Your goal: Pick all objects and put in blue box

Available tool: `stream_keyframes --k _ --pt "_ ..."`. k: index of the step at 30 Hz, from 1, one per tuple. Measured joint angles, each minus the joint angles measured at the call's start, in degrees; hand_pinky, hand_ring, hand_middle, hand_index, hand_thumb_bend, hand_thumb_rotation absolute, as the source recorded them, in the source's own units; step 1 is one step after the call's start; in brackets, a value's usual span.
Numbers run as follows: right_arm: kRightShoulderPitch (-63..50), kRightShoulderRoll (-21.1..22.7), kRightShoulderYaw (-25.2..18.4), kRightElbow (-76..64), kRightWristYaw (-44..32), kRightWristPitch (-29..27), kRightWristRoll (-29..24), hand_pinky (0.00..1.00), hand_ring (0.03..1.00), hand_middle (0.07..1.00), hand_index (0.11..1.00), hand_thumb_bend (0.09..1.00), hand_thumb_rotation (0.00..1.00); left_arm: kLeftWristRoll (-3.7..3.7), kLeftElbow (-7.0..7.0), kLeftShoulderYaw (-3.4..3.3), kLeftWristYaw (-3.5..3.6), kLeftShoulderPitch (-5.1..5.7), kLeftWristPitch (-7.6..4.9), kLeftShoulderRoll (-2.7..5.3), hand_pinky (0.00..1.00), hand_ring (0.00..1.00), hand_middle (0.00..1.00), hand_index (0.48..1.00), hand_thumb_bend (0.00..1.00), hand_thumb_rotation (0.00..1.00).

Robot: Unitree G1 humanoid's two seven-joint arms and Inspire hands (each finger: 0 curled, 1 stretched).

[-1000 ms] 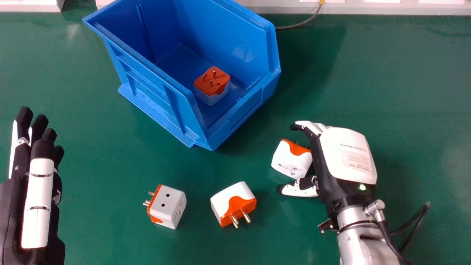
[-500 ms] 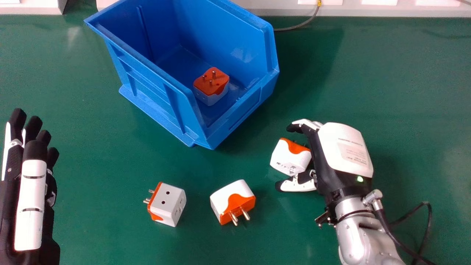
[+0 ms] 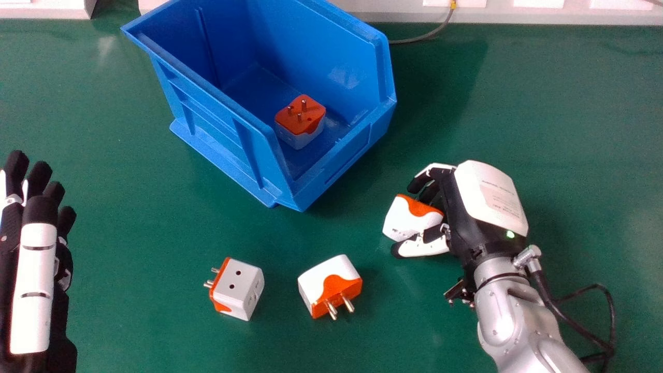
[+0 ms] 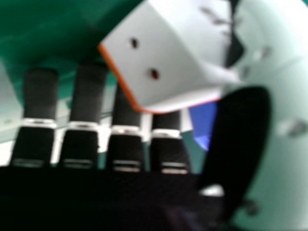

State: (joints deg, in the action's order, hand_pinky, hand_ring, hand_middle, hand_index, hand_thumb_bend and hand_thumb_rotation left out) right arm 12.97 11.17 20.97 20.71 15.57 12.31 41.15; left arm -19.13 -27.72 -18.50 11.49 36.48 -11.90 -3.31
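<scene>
My right hand (image 3: 484, 207) is at the right in the head view, its fingers bent around the far side of a white-and-orange plug adapter (image 3: 409, 217) and its thumb against the near side. In the right hand view that adapter (image 4: 163, 57) lies between the hand's fingers (image 4: 126, 139) and thumb. Two more adapters lie on the green table, one (image 3: 238, 287) left of centre and another (image 3: 331, 285) near the middle. A fourth adapter (image 3: 300, 122) rests inside the blue box (image 3: 339, 163), prongs up. At the left edge, my left hand (image 3: 39, 248) is open and holds nothing.
The box stands at the back, left of centre, with its low front angled toward the right. A pale ledge (image 3: 549, 14) runs along the table's far edge, and a thin grey cable (image 3: 424, 37) comes down from it. Bare green table (image 3: 580, 119) lies right of the box.
My right hand's fingers have bent further and its thumb has closed in on the adapter beside it. The left hand has shifted slightly left. The other adapters lie as before.
</scene>
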Motion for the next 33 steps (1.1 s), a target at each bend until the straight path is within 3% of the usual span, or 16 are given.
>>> stream_keyframes --k 10,22,33 --pt "0.3 0.0 0.0 -1.1 -1.2 2.1 0.0 0.33 0.453 0.552 0.552 0.498 0.00 0.00 -0.44 -0.40 1.01 0.38 0.00 -0.08 1.00 1.00 1.00 1.000 0.50 1.00" --pt "-0.4 0.8 -0.6 -5.5 -5.1 6.0 -0.1 0.31 0.436 0.537 0.547 0.491 0.00 0.00 -1.79 -0.39 0.74 1.60 0.42 0.07 1.00 1.00 1.00 1.000 0.48 1.00" --pt "-2.7 3.2 -0.8 -11.4 -8.9 9.7 0.7 0.30 0.425 0.522 0.540 0.491 0.00 0.19 -2.21 -0.17 0.30 1.72 0.96 0.26 1.00 1.00 1.00 1.000 0.49 1.00"
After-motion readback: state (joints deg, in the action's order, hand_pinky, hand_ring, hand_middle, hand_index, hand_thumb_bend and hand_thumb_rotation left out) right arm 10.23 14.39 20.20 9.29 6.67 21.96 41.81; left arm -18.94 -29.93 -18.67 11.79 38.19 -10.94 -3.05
